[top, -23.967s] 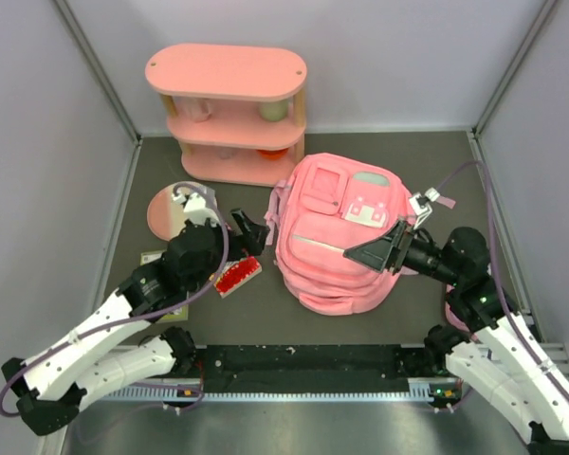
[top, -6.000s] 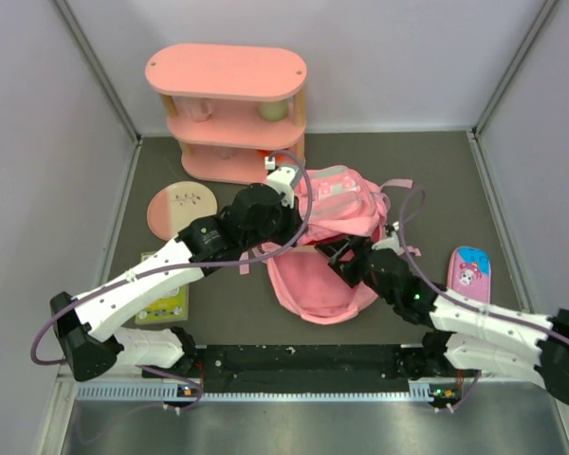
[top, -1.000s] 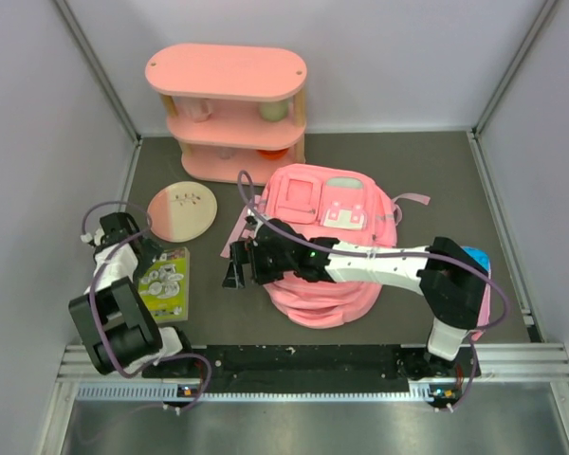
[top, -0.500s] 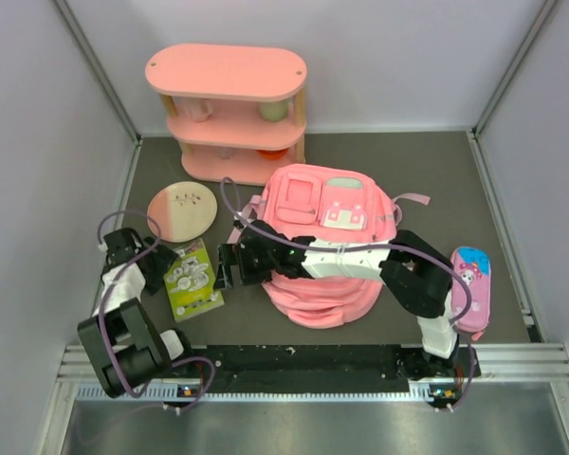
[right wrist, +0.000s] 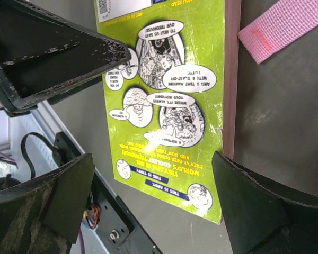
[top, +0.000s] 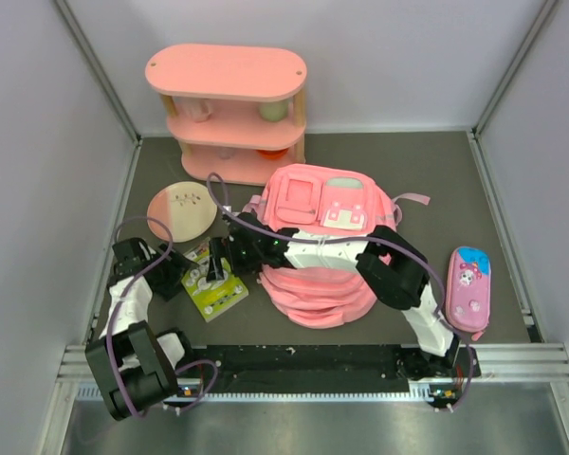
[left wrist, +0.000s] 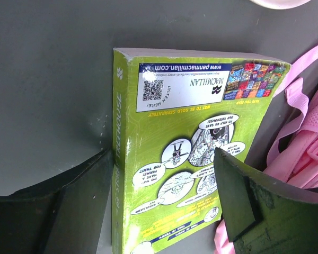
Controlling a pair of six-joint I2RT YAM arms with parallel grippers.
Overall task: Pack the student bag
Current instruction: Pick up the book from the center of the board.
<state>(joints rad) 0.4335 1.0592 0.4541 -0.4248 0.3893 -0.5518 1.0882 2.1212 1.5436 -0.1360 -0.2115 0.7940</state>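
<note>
Straddling book (left wrist: 185,121) beside student bag (top: 318,301) with left gripper (left wrist: 163,153), grip unclear; poising right gripper (right wrist: 152,156) spread wide; squaring fingers to spine.

white arm shells (top: 315,254), black joints (top: 387,272) (scuffed jaws), lilac cables (top: 211,190)

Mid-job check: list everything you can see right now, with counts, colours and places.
backpack: one, pink, table centre
book: one, green, flat, left of the backpack
plate: one, pink, behind the book
pencil case: one, pink, right of the backpack
shelf: one, pink, three tiers, at the back; small items inside, unclear
table: one, dark grey
left gripper: one, black, astride the book
right gripper: one, black, open over the book
</note>
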